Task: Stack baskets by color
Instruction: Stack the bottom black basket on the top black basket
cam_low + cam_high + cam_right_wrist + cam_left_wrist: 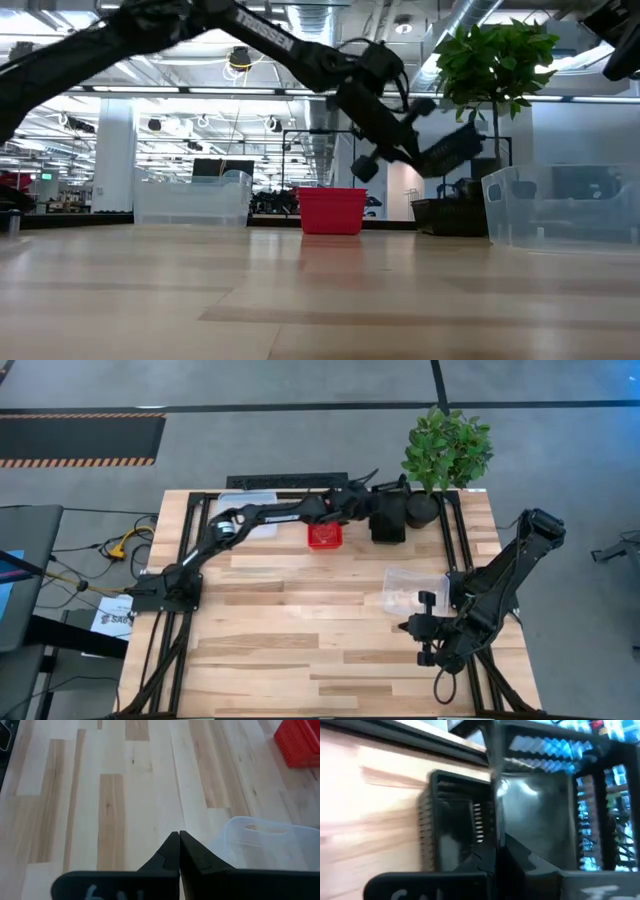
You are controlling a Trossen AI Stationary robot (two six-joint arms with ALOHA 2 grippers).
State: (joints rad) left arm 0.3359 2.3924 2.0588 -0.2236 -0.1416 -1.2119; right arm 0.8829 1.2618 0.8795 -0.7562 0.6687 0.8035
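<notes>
My left gripper (372,502) reaches to the table's far side and is shut on a black mesh basket (450,150), which hangs tilted in the air. A second black basket (451,822) stands on the table just beside and below it. A red basket (324,536) stands on the table left of them. One clear basket (250,512) sits at the far left, another (413,588) at the right. My right gripper (425,632) hovers shut above the table near that right clear basket, touching nothing. My left gripper pinches one wall of the black basket at its rim (495,805) between its two fingers. It comes slanting down from the table's left. The basket is lifted clear of the table and tilted, sticking out past the fingers toward the plant.
A potted green plant (445,450) stands at the far right, close behind the held basket. A black frame (290,482) runs along the table's edges. Bare wood (300,630) lies in the middle and near part of the table.
</notes>
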